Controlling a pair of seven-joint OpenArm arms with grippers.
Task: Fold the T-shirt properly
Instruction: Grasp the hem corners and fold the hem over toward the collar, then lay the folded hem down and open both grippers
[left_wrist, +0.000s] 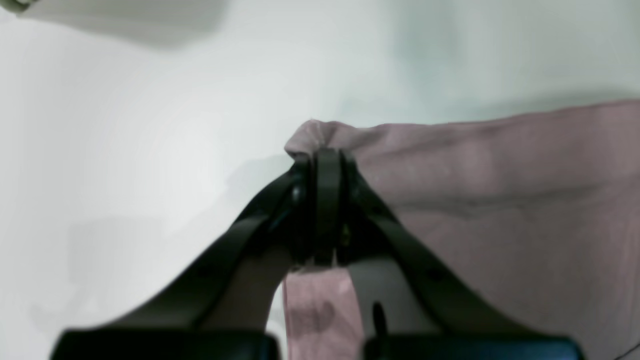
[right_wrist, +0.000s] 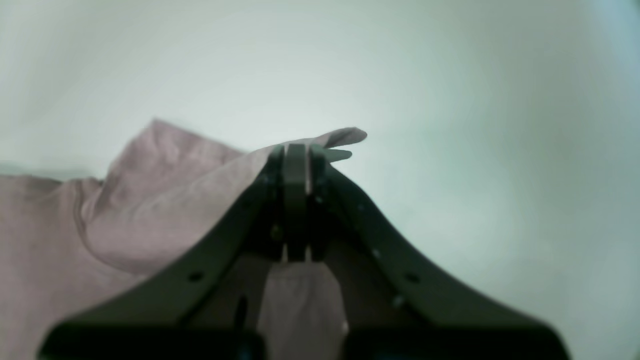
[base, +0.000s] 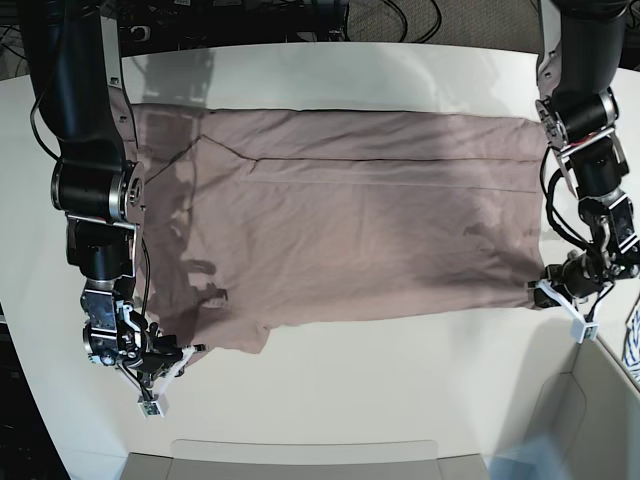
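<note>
The dusty-pink T-shirt (base: 350, 220) lies spread flat across the white table (base: 380, 390), long side running left to right. My left gripper (base: 541, 291) is at the shirt's near right corner in the base view. In the left wrist view the left gripper (left_wrist: 327, 156) is shut on a bunched corner of the T-shirt (left_wrist: 500, 190). My right gripper (base: 188, 351) sits at the near left edge of the shirt. The right wrist view shows the right gripper (right_wrist: 296, 150) shut on a raised fold of the T-shirt (right_wrist: 165, 200), with a flap of cloth poking past the tips.
A pale bin (base: 600, 410) stands at the near right corner of the table, and a shallow tray edge (base: 300, 455) runs along the front. A blue-and-white patterned cloth (base: 634, 345) peeks in at the right border. Cables lie behind the table's far edge.
</note>
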